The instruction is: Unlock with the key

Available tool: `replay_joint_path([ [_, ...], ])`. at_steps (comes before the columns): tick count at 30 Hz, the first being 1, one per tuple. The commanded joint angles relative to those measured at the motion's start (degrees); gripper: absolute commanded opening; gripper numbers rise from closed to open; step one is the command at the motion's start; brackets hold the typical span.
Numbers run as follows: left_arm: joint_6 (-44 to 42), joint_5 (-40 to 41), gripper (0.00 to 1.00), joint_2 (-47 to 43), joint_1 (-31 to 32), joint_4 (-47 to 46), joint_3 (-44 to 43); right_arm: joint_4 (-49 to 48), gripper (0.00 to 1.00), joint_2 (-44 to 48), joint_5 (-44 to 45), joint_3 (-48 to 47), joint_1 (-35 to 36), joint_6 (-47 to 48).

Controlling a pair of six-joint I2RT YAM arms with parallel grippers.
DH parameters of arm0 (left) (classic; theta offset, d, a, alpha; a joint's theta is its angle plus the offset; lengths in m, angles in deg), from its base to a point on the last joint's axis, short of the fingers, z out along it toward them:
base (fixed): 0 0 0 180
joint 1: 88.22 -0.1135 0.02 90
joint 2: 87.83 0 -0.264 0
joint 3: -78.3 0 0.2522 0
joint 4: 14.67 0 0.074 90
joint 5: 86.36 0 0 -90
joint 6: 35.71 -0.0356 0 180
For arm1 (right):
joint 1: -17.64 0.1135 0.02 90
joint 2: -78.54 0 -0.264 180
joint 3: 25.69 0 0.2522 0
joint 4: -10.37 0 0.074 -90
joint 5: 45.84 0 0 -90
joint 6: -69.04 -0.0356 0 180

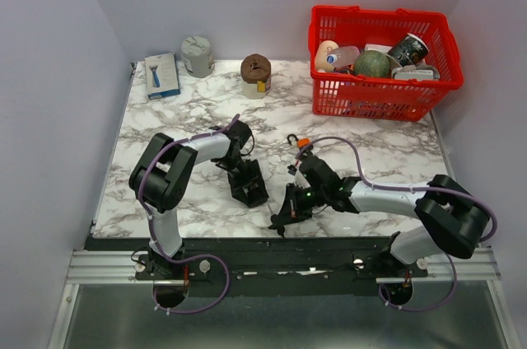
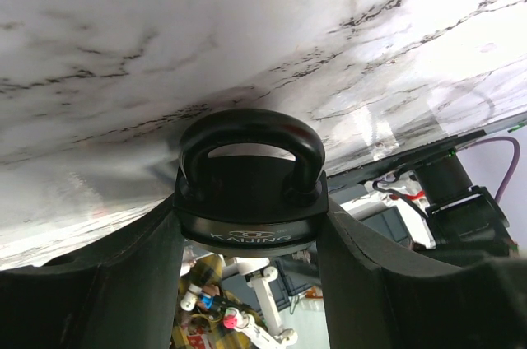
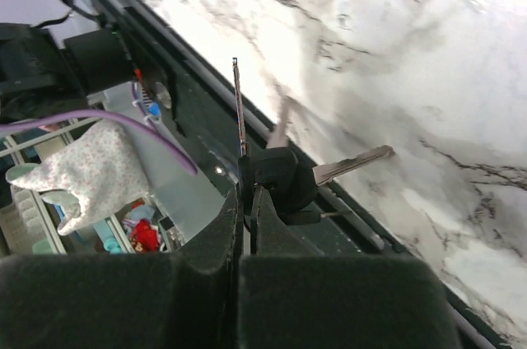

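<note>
The padlock [image 2: 247, 230] is clamped by its body between the fingers of my left claw [image 1: 249, 186], with the shackle facing away from the marble tabletop [image 1: 379, 155]. The key [image 3: 280, 178] is pinched by its black head in my right claw [image 3: 245, 211], which is squeezed tight, and the blade sticks out past the fingertips. That claw sits just right of the padlock, apart from it, over the tabletop's near edge.

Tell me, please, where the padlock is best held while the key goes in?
Grip the padlock by its body, pads on the two opposite flanks, coming from the shackle end, as the left gripper does now. The broad body gives firm seats; the rounded shackle would let it swing. The keyhole is not visible here.
</note>
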Motion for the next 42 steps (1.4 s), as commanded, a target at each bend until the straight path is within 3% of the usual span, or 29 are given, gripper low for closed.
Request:
replay_joint_path([
  [1,-0.1,0.6,0.00,1.0,-0.4,-1.2,-0.5,-1.3,0.01,-2.6,0.3,-1.0,0.6,1.9],
  [17,-0.6,-0.3,0.00,0.2,-0.5,-2.1,1.2,-6.3,0.01,-10.5,-1.4,-5.3,0.5,4.2],
  [42,-1.4,-0.8,0.00,0.1,-0.9,-1.7,0.5,-9.6,0.01,-13.9,-1.0,-4.7,-1.3,1.4],
])
